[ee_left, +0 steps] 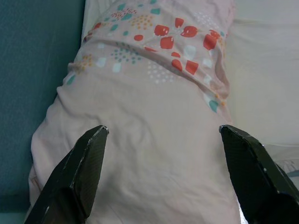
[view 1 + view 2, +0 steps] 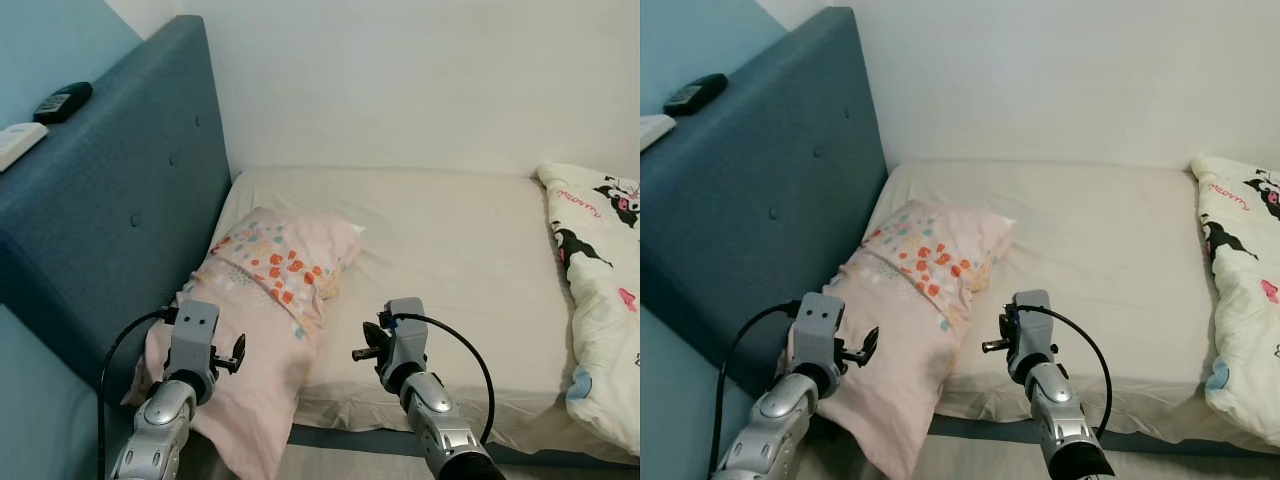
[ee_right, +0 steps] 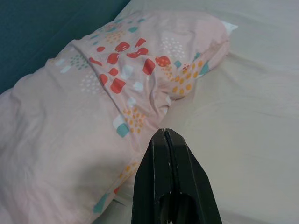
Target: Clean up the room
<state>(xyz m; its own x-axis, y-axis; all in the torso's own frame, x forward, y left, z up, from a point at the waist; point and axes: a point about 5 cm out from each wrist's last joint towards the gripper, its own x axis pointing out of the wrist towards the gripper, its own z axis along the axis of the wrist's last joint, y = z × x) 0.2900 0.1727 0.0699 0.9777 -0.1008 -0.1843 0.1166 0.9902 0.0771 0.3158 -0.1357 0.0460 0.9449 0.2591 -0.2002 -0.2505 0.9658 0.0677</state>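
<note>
Two raised arms: left gripper (image 1: 161, 175) spread wide over pink pillow (image 2: 262, 330), right gripper (image 3: 169, 175) pressed closed beside it.

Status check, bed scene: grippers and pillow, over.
Left gripper open above pink pillow. Right gripper shut, beside it over mattress. Nothing blocking.

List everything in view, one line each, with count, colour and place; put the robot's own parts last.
pillow: one, pink with red, orange and teal patterns, lying along the headboard side of the bed, its near end hanging over the edge.
bed sheet: one, cream, covering the mattress.
quilt: one, white with cartoon prints, at the robot's right on the bed.
headboard: one, dark blue, padded, at the robot's left.
black remote: one, on top of the headboard.
white remote: one, on the headboard top, nearer than the black one.
wall: white, behind the bed.
left hand: fingers open, above the pillow's near end.
right hand: fingers shut, over the sheet beside the pillow.
</note>
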